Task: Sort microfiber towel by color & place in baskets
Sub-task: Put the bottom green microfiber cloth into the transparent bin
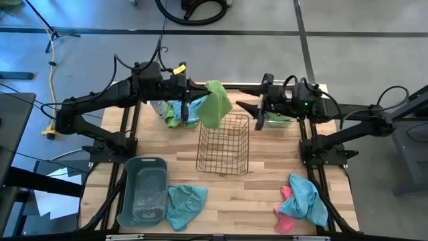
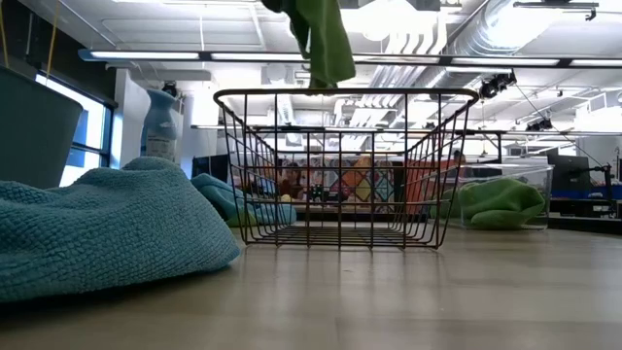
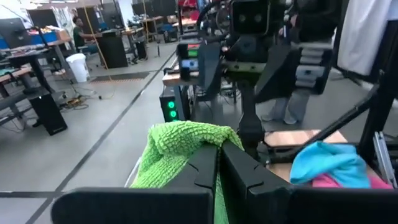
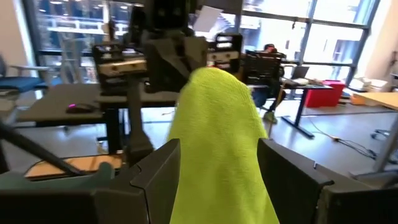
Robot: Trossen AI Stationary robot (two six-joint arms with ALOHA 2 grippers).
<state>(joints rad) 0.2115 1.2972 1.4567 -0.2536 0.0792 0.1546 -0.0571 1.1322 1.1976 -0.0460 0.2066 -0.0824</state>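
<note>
Towels are barely sorted yet by the look of it, so quick status from my side, nearest stuff first: at the front edge of the table a teal towel [image 1: 186, 205] lies just beside the grey-blue tub [image 1: 142, 189], which looks empty to me, and over at the front right a teal and pink pile [image 1: 302, 201] hasn't been touched. Middle of the table is the wire basket [image 1: 223, 144], nothing in it as far as I can see from the low view. My left gripper [image 1: 194, 92] is pinched tight on a green towel [image 1: 215, 102] and holds it up in the air, hanging over the basket's far rim. Behind that there's a green and blue heap [image 1: 178, 111] on the table still to go. My right gripper [image 1: 261, 107] hovers at the back right with its fingers standing apart and nothing in them, near the clear bin [image 2: 505, 199], which already has a green towel [image 2: 501, 202] inside. So I'd say one towel is binned, one's in the air, and most are left
</note>
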